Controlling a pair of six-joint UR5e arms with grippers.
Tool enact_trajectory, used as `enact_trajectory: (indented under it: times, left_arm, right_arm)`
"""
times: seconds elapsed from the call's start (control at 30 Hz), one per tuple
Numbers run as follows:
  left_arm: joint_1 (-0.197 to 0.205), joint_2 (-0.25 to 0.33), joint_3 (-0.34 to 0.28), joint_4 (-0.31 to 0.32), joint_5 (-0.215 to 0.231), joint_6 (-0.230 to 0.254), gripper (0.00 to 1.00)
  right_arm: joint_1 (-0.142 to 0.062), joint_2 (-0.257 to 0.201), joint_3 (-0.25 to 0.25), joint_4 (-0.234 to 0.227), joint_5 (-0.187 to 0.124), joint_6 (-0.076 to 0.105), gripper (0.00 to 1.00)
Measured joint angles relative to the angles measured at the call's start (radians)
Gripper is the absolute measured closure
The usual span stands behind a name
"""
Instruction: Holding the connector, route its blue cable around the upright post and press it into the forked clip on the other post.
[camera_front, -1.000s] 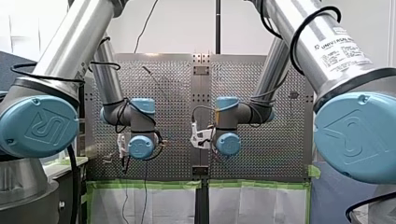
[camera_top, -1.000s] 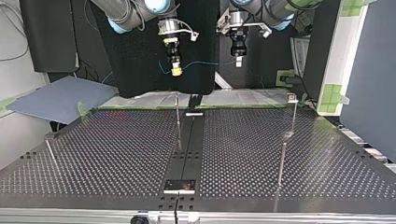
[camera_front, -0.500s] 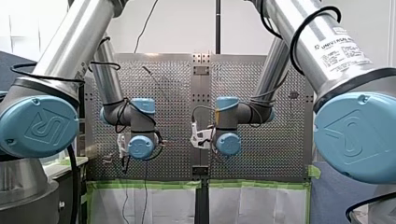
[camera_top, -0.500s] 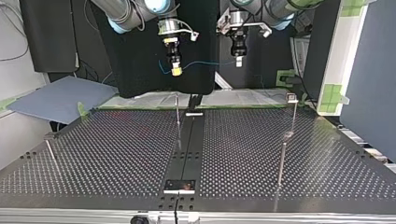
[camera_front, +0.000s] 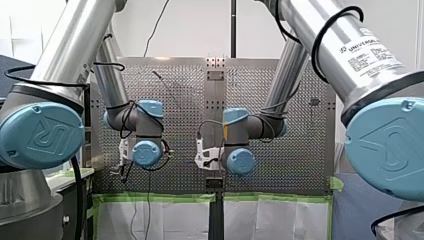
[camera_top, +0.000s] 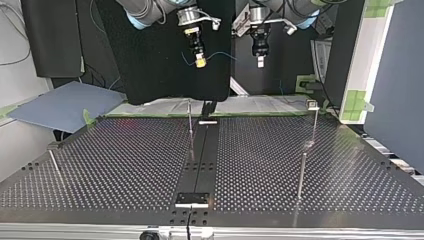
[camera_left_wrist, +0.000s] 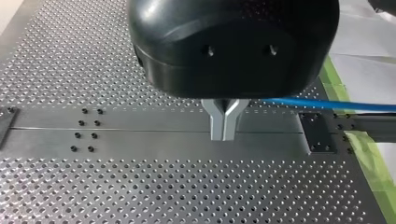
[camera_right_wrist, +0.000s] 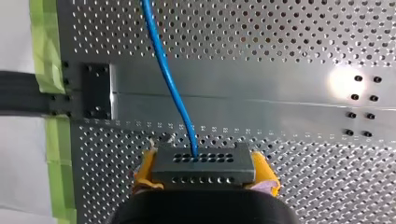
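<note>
Pose: both high, pointing down | right pincer (camera_right_wrist: 204, 171) clamps connector (camera_right_wrist: 204, 161) | left pincer (camera_left_wrist: 224, 127) pinched shut

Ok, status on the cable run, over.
Right gripper: jaws shut on connector. Left gripper: jaws shut. Blue cable aloft, not yet round post or in forked clip. Nothing seen blocking.
</note>
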Motion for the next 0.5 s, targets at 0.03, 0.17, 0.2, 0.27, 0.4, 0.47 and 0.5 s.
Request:
enact_trajectory:
  times: [0.03,0.17,0.2,0.27,0.4,0.47,0.5]
  left_arm:
    - [0.0,0.0,0.0,-0.001,0.0,0.0,1.0]
    - [0.0,0.0,0.0,-0.002,0.0,0.0,1.0]
    - [0.0,0.0,0.0,-0.002,0.0,0.001,1.0]
    - [0.0,0.0,0.0,-0.002,0.0,0.001,1.0]
    - [0.002,-0.004,0.004,-0.003,-0.004,0.001,1.0]
    - [0.003,-0.011,0.011,-0.003,-0.012,0.0,1.0]
    - [0.002,-0.017,0.018,-0.004,-0.018,-0.002,1.0]
  right_arm:
    - [0.001,0.0,0.0,0.0,0.0,0.008,1.0]
    - [0.002,0.0,0.0,0.001,0.0,0.026,1.0]
    - [0.002,0.0,0.0,0.001,0.0,0.027,1.0]
    - [0.002,0.0,0.0,0.001,0.0,0.029,1.0]
    - [0.0,0.001,-0.001,0.003,0.001,0.03,1.0]
    - [-0.007,-0.004,-0.009,0.01,0.009,0.033,1.0]
    - [-0.012,-0.008,-0.014,0.015,0.014,0.036,1.0]
